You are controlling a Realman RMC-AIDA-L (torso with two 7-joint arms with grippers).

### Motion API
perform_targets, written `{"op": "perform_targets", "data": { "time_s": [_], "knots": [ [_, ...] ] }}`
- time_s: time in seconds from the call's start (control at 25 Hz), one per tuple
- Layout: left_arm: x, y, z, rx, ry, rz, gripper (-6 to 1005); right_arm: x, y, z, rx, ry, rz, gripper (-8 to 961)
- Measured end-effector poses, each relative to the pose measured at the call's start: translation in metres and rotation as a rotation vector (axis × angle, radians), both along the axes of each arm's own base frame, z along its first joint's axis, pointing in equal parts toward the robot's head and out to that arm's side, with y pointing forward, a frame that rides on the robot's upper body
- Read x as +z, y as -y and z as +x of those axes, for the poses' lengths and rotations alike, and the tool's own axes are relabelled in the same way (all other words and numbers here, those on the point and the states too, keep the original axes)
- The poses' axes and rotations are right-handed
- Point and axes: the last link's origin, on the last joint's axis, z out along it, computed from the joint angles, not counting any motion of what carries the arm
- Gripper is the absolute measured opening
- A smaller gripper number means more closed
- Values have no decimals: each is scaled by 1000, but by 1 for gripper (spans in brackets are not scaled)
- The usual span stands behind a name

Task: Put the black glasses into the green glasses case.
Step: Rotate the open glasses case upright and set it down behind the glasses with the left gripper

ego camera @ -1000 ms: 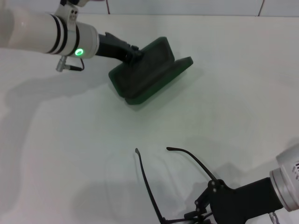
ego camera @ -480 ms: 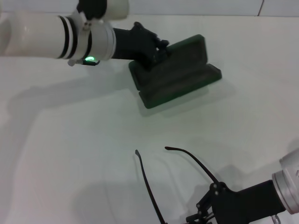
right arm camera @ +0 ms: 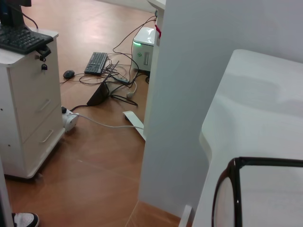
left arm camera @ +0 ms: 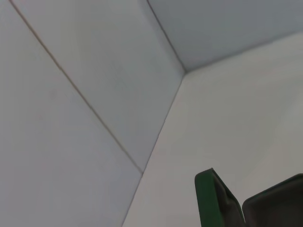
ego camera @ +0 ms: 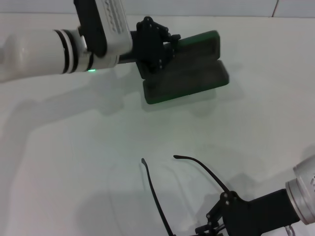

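The dark green, round-cornered hard clamshell glasses case (ego camera: 189, 69) is held open in the air above the far side of the white bench (ego camera: 256, 123), lid tilted up and back, lined tray facing the camera. The left hand (ego camera: 156, 43) is at the case's left end, its black fingers closed on the edge of the shell; judging by that grip, it is carrying and turning the case to get the mouth presented for loading. In the left wrist view only a green edge of the case (left arm camera: 208, 198) shows against wall and bench.

The thin black wire-framed glasses (ego camera: 189, 189) sit at the near edge of the bench, well apart from the case, temple arms unfolded and pointing away from the robot. The right hand (ego camera: 216, 227) is low at the frame's front, where it appears clamped on the frame, though the fingertips run out of view. The right wrist view shows one black rim and clear lens (right arm camera: 258, 194) close up, above the bench edge
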Motion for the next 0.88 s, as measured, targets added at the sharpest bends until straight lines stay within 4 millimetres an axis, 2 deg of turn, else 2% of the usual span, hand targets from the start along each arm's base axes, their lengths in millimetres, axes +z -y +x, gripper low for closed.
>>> {"op": "perform_targets", "data": {
  "time_s": [0.28, 0.76, 0.88],
  "knots": [
    [-19, -4, -8, -65, -161, 91, 132, 0, -2, -2, 9, 1, -1, 115],
    [-33, 2, -8, -144, -245, 100, 64, 2, -7, -1, 7, 7, 9, 114],
    [-34, 3, -7, -141, -239, 98, 112, 3, -8, -1, 6, 8, 14, 114]
  ]
}}
